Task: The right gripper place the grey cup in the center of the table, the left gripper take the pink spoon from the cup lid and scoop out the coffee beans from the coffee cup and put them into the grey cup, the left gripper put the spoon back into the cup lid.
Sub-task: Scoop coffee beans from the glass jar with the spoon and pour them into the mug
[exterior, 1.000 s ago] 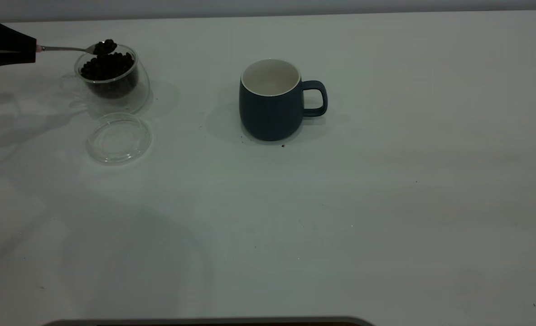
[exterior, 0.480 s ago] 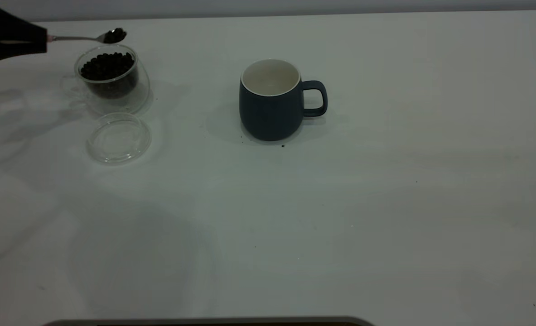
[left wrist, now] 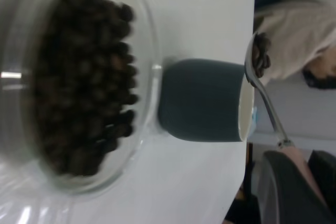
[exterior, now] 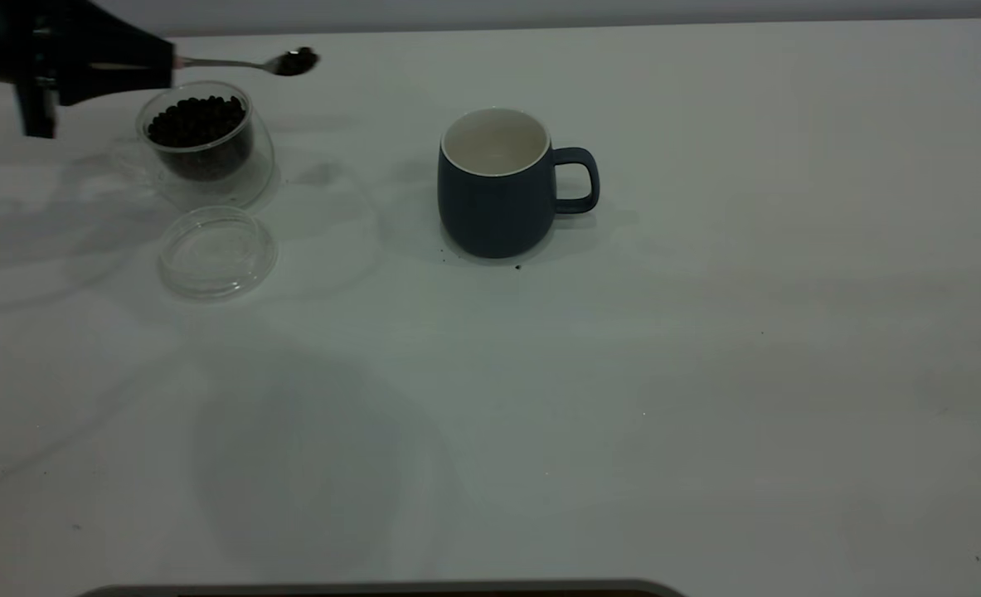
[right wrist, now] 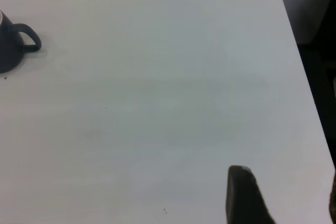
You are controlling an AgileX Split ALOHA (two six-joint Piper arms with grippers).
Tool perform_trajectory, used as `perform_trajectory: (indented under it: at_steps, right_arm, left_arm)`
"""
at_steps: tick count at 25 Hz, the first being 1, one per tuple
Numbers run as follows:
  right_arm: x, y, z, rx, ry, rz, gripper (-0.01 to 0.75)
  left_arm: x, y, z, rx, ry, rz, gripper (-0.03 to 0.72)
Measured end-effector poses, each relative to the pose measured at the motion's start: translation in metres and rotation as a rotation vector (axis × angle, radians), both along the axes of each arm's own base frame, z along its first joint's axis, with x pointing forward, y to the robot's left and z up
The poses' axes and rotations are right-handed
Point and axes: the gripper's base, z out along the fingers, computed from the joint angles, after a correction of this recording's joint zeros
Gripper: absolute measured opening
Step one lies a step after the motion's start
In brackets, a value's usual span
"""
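Observation:
My left gripper [exterior: 162,70] at the far left is shut on the pink spoon [exterior: 233,63]. It holds the spoon level, above the table, just right of the coffee cup [exterior: 206,153]. The spoon's bowl carries a few coffee beans [exterior: 293,60]. The glass coffee cup holds a heap of beans [exterior: 196,120]. The empty cup lid [exterior: 217,252] lies in front of it. The grey cup [exterior: 497,195] stands mid-table, empty, handle to the right. In the left wrist view the pink handle [left wrist: 302,166] sits between my fingers, with the grey cup [left wrist: 202,100] beyond. My right gripper [right wrist: 286,198] is open over bare table.
The white table [exterior: 706,373] stretches wide to the right and front of the grey cup. A few dark specks lie at the grey cup's base [exterior: 517,267]. The table's edge shows in the right wrist view [right wrist: 302,77].
My left gripper has lifted the loaded spoon out of the coffee cup and carried it to the right, toward the grey cup. Nothing else moved.

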Motion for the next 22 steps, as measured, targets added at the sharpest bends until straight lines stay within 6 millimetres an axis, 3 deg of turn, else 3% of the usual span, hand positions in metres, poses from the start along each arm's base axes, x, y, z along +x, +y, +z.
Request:
perform_trajectory:
  at_steps: [22]
  right_arm:
    - [0.0,0.0,0.0,0.0,0.0,0.0,0.42]
  left_arm:
    - [-0.003,-0.125,0.0,0.007,-0.012,-0.232,0.107]
